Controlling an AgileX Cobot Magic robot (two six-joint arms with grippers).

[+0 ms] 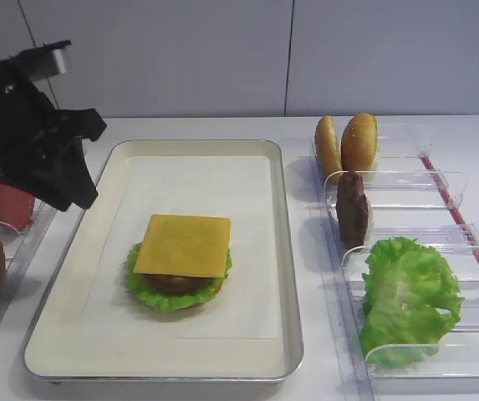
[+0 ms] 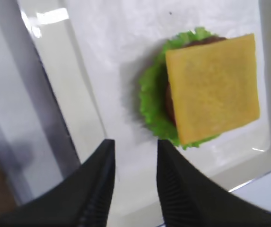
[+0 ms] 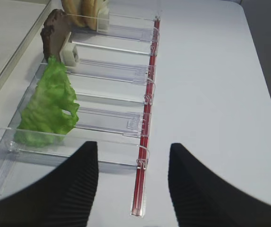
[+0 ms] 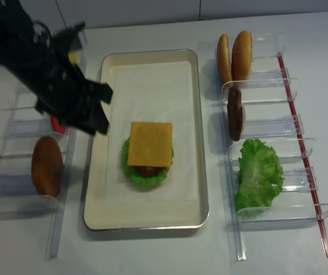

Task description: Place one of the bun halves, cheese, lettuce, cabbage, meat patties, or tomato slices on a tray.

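The cheese (image 1: pixel 183 244) lies flat on top of a stack of lettuce (image 1: pixel 139 288) and a meat patty (image 1: pixel 172 282) on the cream tray (image 1: pixel 285 251). In the left wrist view the cheese (image 2: pixel 213 87) is ahead and to the right of my left gripper (image 2: pixel 134 146). That gripper is open with nothing between its fingers and hangs over the tray's left side (image 1: pixel 72 188). My right gripper (image 3: pixel 133 151) is open and empty above the near end of the right rack's red strip (image 3: pixel 144 142). Cabbage is out of view.
The clear right rack (image 1: pixel 440 188) holds two upright bun halves (image 1: pixel 346 144), a meat patty (image 1: pixel 353 209) and loose lettuce (image 1: pixel 406 296). The left rack (image 4: pixel 15 129) holds a tomato slice (image 1: pixel 12 205) and a bun half (image 4: pixel 46 166).
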